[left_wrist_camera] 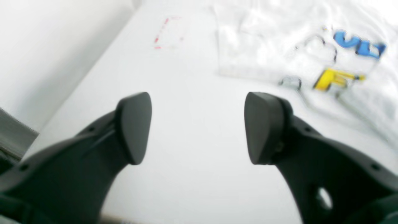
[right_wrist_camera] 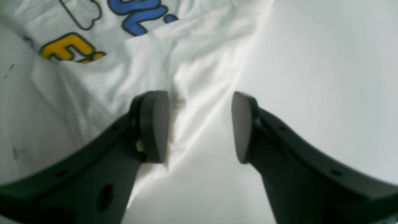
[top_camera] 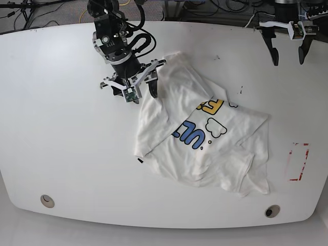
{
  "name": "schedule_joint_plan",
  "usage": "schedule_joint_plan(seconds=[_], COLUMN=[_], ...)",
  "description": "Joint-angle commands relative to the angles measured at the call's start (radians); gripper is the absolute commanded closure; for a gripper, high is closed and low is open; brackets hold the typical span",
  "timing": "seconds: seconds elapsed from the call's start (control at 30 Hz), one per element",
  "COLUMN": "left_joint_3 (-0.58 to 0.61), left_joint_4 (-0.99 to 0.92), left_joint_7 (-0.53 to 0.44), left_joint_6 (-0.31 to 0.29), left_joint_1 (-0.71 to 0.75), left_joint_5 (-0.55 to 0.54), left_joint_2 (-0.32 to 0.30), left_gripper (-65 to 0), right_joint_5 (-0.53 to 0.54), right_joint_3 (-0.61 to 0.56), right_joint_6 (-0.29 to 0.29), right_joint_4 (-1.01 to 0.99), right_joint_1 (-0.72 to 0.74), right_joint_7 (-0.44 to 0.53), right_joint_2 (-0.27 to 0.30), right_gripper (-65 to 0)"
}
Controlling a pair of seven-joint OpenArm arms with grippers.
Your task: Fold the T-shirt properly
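One T-shirt (top_camera: 205,138) | edge under right gripper (right_wrist_camera: 200,127) | jaws apart

White table (top_camera: 61,133); crumpled T-shirt (top_camera: 200,138), perhaps red-marked card (top_camera: 298,162).

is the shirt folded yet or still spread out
Not neatly folded: the T-shirt lies crumpled on the table, one side flopped over the print, sleeves loose.

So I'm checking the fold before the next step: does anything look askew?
Yes. The white printed cloth T-shirt lies diagonally and rumpled on the white table, one side flopped over its lettering, hiding part of the print.
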Motion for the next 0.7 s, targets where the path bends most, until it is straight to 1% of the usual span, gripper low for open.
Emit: schedule_joint_plan(seconds=[0.0,0.03,0.1,0.17,0.23,0.43,0.5,0.67], left_joint_3=[-0.001,-0.001,-0.001,0.000,0.000,0.002,0.005,0.009], left_joint_4=[0.019,0.019,0.019,0.025,0.026,0.023,0.020,0.018], left_joint_7=[-0.010,-0.003,0.003,0.006,0.016,0.036,0.065,0.105], left_joint_6=[0.000,0.000,0.000,-0.001,-0.001,-0.001,-0.006,-0.010], left_joint_1=[0.005,0.002,-0.010,-0.039,-0.051,-0.091,-0.121,-0.152], left_joint_5=[-0.001,0.000,0.001,0.001,0.001,0.003,0.001,-0.001], left_joint_2=[-0.001,0.001,0.003,0.001,0.001,-0.006,-0.022,-0.039], left_gripper=[-36.3,-34.7,-33.7,-32.7,-32.4,-33.0,-34.1,-35.9], right_joint_5=[0.004,0.005,0.006,0.007,0.008,0.007,0.000,-0.004], right_joint_3=[0.000,-0.002,-0.003,0.000,-0.004,-0.014,-0.012,-0.009], right_joint_6=[0.002,0.002,0.002,-0.016,-0.018,-0.023,-0.021,-0.025], right_joint_4=[0.017,0.017,0.018,0.010,0.010,-0.002,-0.012,-0.034], right_joint_1=[0.018,0.022,0.036,0.060,0.073,0.111,0.137,0.173], right_joint_7=[0.021,0.017,0.010,0.006,0.000,-0.013,-0.030,-0.058], right_joint_2=[-0.008,-0.009,-0.013,-0.016,-0.019,-0.026,-0.033,-0.036], right_gripper=[-31.3,-31.3,-31.4,-31.1,-31.2,-31.6,-31.3,-31.5])
